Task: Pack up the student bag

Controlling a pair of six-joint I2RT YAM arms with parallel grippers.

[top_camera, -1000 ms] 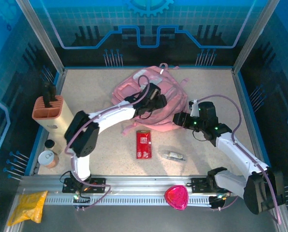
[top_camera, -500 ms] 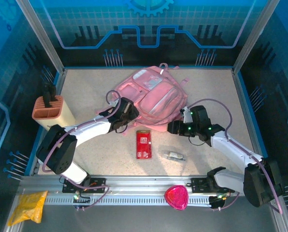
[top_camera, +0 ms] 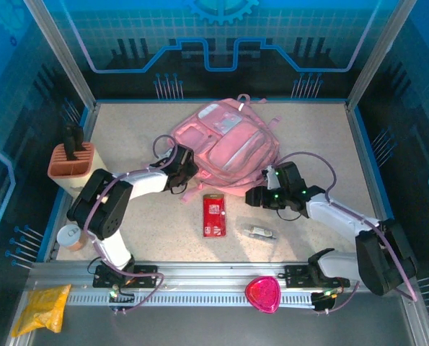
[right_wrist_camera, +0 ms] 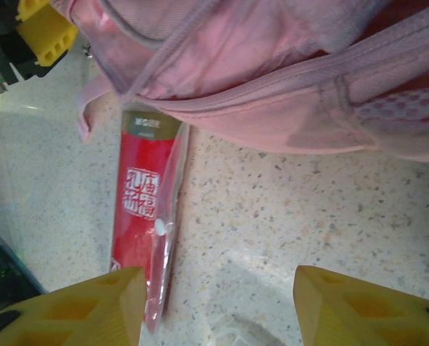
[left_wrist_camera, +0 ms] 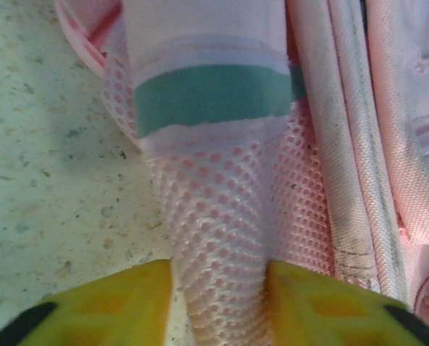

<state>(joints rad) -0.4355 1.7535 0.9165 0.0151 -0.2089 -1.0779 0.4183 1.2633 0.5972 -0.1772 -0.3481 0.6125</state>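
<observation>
The left tool [left_wrist_camera: 218, 303] clamped the mesh strap [left_wrist_camera: 214, 216] of the student bag [top_camera: 228, 148] near the desk's [top_camera: 127, 137] far edge, the right tool [right_wrist_camera: 218, 303] gaped empty, and the red packet [top_camera: 214, 215] lay unpacked, so packing seemed barely begun.

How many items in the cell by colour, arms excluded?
Pink: 2, student bag and heart-shaped piece
Red: 1, flat packet
Yellow: 1, pouch
Orange-topped: 1, holder
Clear-wrapped: 1, small item
White-topped: 1, tin
Total: 7
</observation>
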